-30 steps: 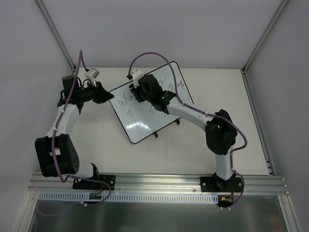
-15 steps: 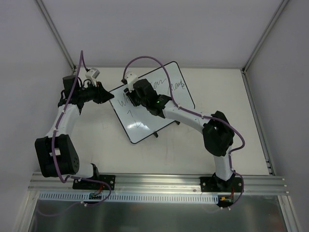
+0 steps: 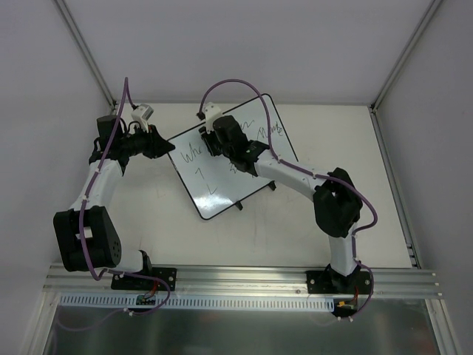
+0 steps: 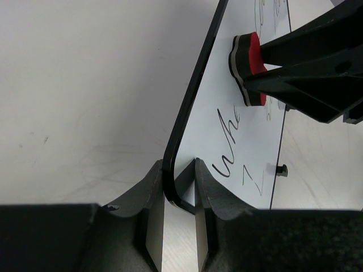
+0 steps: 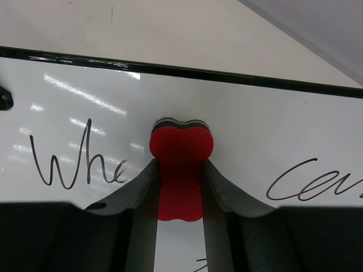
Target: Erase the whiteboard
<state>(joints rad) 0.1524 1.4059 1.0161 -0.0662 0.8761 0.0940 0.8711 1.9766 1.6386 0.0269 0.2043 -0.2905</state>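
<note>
The whiteboard (image 3: 211, 181), white with a thin black rim and dark handwriting, lies tilted on the table. My left gripper (image 3: 168, 146) is shut on its left corner; in the left wrist view the rim (image 4: 187, 119) sits between the jaws of my left gripper (image 4: 178, 187). My right gripper (image 3: 213, 144) is shut on the red bone-shaped eraser (image 5: 180, 170) and presses it on the board's upper middle, between "Whe" (image 5: 74, 161) and the writing to the right. The eraser also shows in the left wrist view (image 4: 249, 68). Two black clips (image 3: 255, 194) sit on the board's near edge.
The white tabletop (image 3: 148, 214) carries faint scribbles. Grey walls and metal posts (image 3: 85, 52) stand at the back and sides. An aluminium rail (image 3: 244, 277) runs along the near edge with the arm bases.
My right gripper with the eraser slid left across the board, then back right to the upper middle. The word after "Wh" is partly wiped. The left gripper stayed still.
</note>
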